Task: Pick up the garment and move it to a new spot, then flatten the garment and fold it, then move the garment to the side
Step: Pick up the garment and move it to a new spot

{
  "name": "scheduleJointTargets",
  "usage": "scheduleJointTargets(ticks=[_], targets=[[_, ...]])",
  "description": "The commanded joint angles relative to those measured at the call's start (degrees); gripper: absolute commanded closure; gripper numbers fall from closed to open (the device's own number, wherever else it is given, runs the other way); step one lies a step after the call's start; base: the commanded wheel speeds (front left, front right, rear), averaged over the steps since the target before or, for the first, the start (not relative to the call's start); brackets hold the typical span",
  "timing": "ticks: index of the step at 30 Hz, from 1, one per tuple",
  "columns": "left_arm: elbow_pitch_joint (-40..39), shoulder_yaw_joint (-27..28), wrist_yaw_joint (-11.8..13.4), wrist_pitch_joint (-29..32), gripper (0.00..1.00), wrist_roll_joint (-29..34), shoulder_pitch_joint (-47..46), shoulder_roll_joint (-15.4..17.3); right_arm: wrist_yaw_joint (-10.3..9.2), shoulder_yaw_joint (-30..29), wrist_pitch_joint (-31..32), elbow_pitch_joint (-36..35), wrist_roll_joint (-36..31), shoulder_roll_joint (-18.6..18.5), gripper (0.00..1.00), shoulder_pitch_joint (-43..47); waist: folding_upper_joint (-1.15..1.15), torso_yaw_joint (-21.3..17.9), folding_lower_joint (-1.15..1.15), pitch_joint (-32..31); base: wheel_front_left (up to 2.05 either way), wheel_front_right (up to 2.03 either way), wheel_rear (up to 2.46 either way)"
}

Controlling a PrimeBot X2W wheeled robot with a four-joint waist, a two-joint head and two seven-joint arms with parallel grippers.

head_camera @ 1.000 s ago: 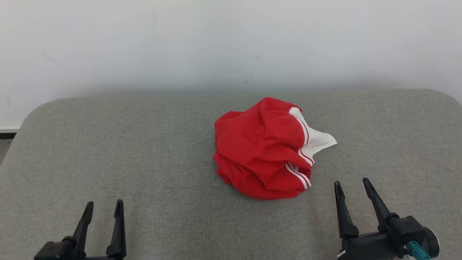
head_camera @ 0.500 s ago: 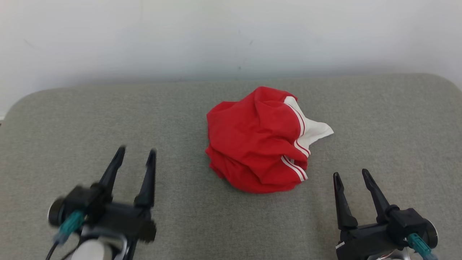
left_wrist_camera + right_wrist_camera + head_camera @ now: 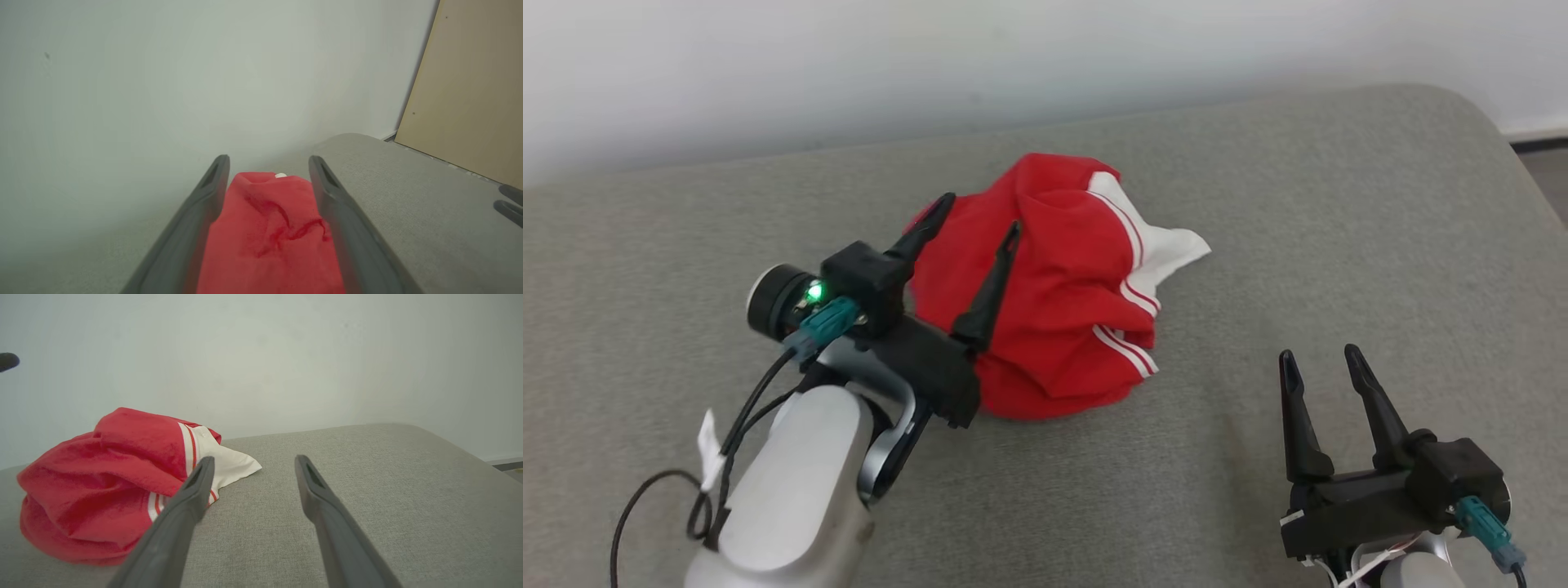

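A crumpled red garment (image 3: 1062,318) (white panel, white stripes) lies mid-worktop (image 3: 1339,204). The left gripper (image 3: 981,211) hangs over it, fingers spread. The right gripper (image 3: 1319,353), also spread, is nearer the right edge.

The left gripper (image 3: 981,212) is hovering centre-left in the head view, fingers spread wide, pointing up-right; the right gripper (image 3: 1320,353) is sitting lower right, fingers parted, pointing up.

Red garment (image 3: 1054,318), white-striped trim; grey tabletop (image 3: 1339,245); black tools
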Motion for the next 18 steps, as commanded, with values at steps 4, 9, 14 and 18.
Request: scheduleJointTargets(ticks=[4, 9, 14, 18], targets=[[3.8, -2.8, -0.2, 2.0, 0.00, -1.0, -3.5, -0.1, 0.05, 0.2, 0.0, -0.3, 1.1, 0.1, 0.00, -1.1, -0.01, -4.7, -0.01, 4.0, 0.00, 0.00, 0.00], [8.8, -5.9, -0.3, 3.8, 0.00, -1.9, -6.1, 0.0, 0.05, 0.3, 0.0, -0.4, 1.8, 0.1, 0.00, -2.0, -0.01, -6.6, -0.01, 5.0, 0.00, 0.00, 0.00], [14.0, -7.5, -0.2, 4.6, 0.00, -2.1, -7.5, 0.5, 0.05, 0.7, 0.0, -0.2, 2.4, 0.1, 0.00, -2.3, -0.01, -7.7, -0.01, 5.4, 0.00, 0.00, 0.00], [16.4, -8.1, -0.2, 2.6, 1.00, -2.2, -8.6, 0.5, 0.05, 0.5, 0.0, -0.5, 2.4, 0.1, 0.00, -2.1, -0.01, -8.0, -0.01, 5.3, 0.00, 0.00, 0.00]])
